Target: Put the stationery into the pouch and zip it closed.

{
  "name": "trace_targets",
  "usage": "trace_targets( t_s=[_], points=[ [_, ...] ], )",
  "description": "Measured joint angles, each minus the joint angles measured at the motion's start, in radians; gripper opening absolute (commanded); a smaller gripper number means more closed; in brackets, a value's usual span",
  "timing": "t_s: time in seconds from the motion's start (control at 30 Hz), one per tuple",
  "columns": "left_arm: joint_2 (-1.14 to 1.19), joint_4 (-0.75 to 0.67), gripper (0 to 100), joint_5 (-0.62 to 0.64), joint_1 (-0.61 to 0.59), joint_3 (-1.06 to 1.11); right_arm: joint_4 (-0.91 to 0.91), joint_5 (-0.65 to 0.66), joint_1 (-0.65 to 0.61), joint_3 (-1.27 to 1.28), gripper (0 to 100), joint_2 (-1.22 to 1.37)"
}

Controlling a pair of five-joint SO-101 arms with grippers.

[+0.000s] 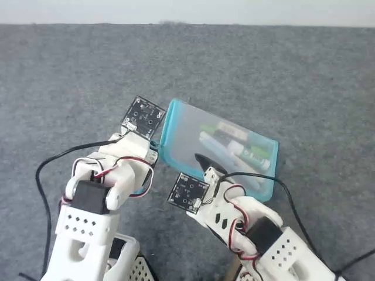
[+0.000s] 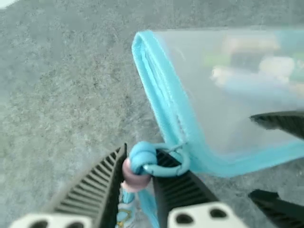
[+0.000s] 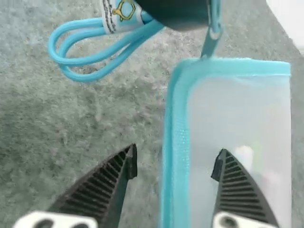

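The pouch [image 1: 187, 126] is mid-table with its left end held up off the table, long axis running left to right, its right end angled a little nearer. Pens [image 1: 234, 146] show inside, lined up lengthwise. At the near-left corner the left gripper [image 2: 140, 164] is clenched on the knotted pull cord [image 2: 159, 164], just beside a pink bead [image 2: 133, 178]. The right gripper [image 3: 175, 164] is part open, straddling the pouch's near long edge, one finger over the clear face, one over the grey table [image 1: 70, 76]. The cord's loop [image 3: 83, 50] trails left. There's open table on the far, left and right sides.
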Motion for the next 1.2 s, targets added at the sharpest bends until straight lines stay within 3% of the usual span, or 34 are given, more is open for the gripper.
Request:
trace_targets(
  t_s=[0.3,0.53,0.73,0.9,1.2],
  points=[
    [0.000,0.003,1,0.009,0.000,-0.003,-0.210,0.000,0.115,-0.002,24.6,0.227],
    [0.002,0.012,1,0.009,0.002,-0.003,-0.305,0.002,0.236,-0.003,9.5,0.313],
    [0.002,0.012,1,0.009,0.048,-0.003,-0.313,-0.044,0.316,-0.034,7.9,0.318],
    [0.002,0.012,1,0.009,0.055,-0.003,-0.262,-0.057,0.316,-0.095,8.4,0.330],
    [0.000,0.012,1,0.009,0.074,-0.006,-0.238,0.002,0.199,-0.172,8.4,0.404]
  ],
)
